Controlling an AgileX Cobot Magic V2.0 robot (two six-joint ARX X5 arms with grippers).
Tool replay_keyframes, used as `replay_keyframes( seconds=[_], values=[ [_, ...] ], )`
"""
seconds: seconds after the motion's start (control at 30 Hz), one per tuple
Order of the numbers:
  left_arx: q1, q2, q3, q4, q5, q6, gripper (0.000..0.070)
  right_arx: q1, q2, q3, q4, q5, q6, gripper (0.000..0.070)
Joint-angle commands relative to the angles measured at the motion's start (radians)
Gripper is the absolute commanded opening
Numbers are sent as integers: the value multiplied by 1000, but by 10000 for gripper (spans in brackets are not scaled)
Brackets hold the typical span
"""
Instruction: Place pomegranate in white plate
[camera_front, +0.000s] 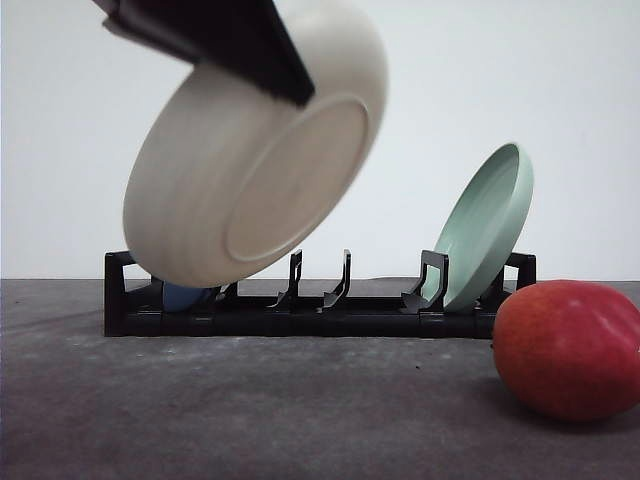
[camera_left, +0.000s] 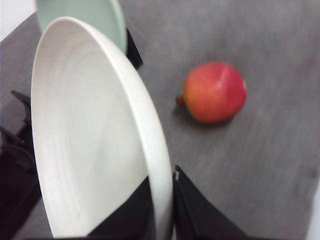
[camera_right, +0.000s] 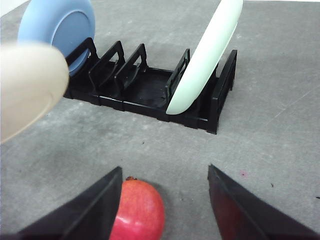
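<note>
The white plate (camera_front: 250, 160) hangs tilted in the air above the left end of the rack, its underside facing the front camera. My left gripper (camera_front: 285, 80) is shut on its rim; in the left wrist view the left gripper (camera_left: 167, 187) pinches the plate's (camera_left: 90, 135) edge between both fingers. The pomegranate (camera_front: 570, 350) lies on the dark table at the front right, also seen as a red-orange ball (camera_left: 215, 92) beyond the plate. My right gripper (camera_right: 164, 170) stands open, high and off to the side of the pomegranate (camera_right: 137, 210).
A black dish rack (camera_front: 320, 300) stands across the table's back. A pale green plate (camera_front: 485, 225) leans in its right slot and a blue plate (camera_right: 57, 27) sits at its left end. Grey table (camera_front: 300, 410) stretches in front of the rack.
</note>
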Motion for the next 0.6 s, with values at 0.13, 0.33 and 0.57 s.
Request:
replay_keyframes(
  seconds=[0.13,0.33,0.57],
  values=[
    [-59,121,9,11,-54,205,10,3,1,17,8,0,-3,342],
    [-74,242,9,12,-96,296,10,3,1,17,8,0,-3,342],
    [-74,342,9,14,-96,320,10,3,1,17,8,0,-3,342]
  ],
)
